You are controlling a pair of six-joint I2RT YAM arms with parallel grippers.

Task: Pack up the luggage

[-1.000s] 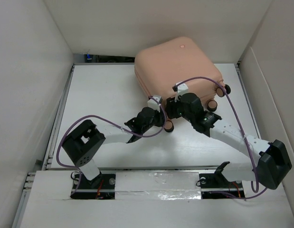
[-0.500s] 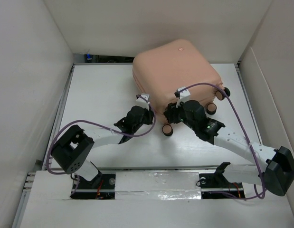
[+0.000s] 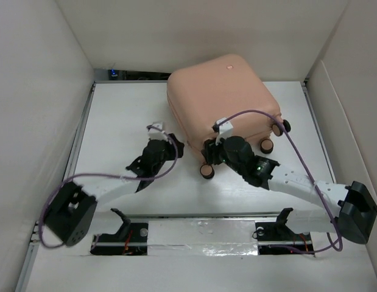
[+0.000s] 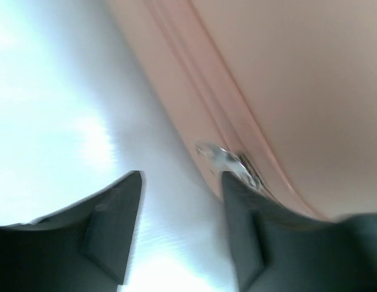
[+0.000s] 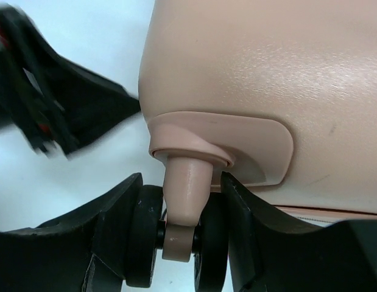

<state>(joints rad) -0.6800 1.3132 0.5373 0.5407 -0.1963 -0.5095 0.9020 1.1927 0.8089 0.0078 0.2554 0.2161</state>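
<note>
The luggage (image 3: 220, 97) was seen lying closed on its broad side at the far middle of the white table (image 3: 121, 115), with its wheeled end turned toward the near right. Its nearest caster wheel (image 5: 176, 243) was caught between the fingers of the right gripper (image 5: 181, 176). The black tyres were flanked on both sides, and the fingers seemed to be pressed against them, though true contact could not be confirmed from the wrist view. The peach stem of that wheel was seen rising between the fingertips into its mount on the shell's corner.

The left gripper (image 4: 182, 179) was held spread apart with nothing between its fingers, low over bare table just beside the luggage's near-left edge and apart from it. A small shiny metal piece (image 4: 228, 161), blurred, was visible on the seam of the shell just ahead of the fingertips.
</note>
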